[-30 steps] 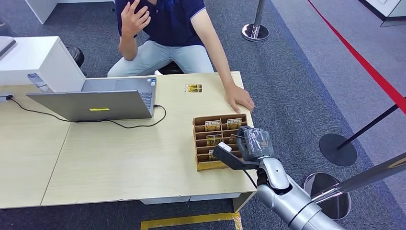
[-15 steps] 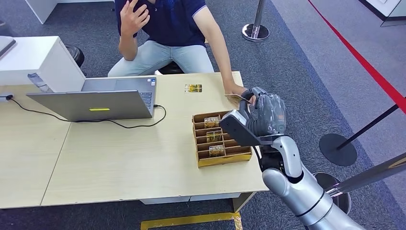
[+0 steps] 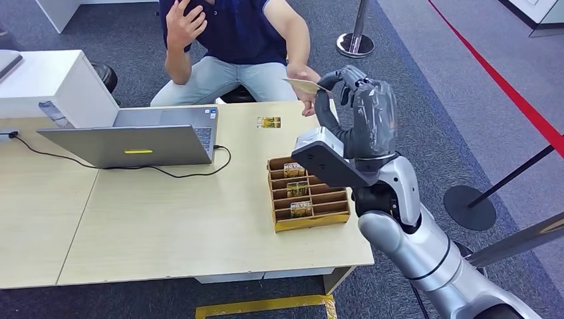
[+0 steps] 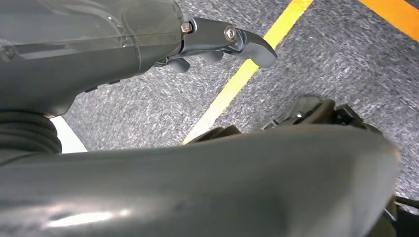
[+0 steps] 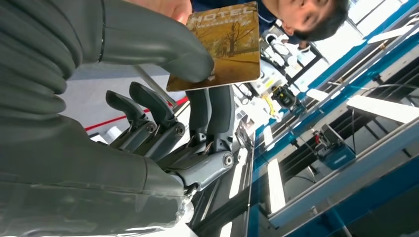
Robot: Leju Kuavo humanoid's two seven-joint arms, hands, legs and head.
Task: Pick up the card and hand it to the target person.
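On a pale wooden table standing on grey carpet sit an open grey laptop with a black cable trailing from it, a brown cardboard box divided into compartments that hold several yellow cards, and one loose card lying near the far edge. Behind the table a person in a dark blue shirt and light jeans sits facing the robot. Silver stanchion posts, black round bases and a red barrier belt lie off to the right.

Half a second ago the right hand was lower, just past the box; now it is raised above the table's far edge, pinching the card between thumb and fingers, with the person's hand touching the card's far end. The left hand hangs over carpet with a yellow stripe; whether its fingers are apart or together I cannot tell.
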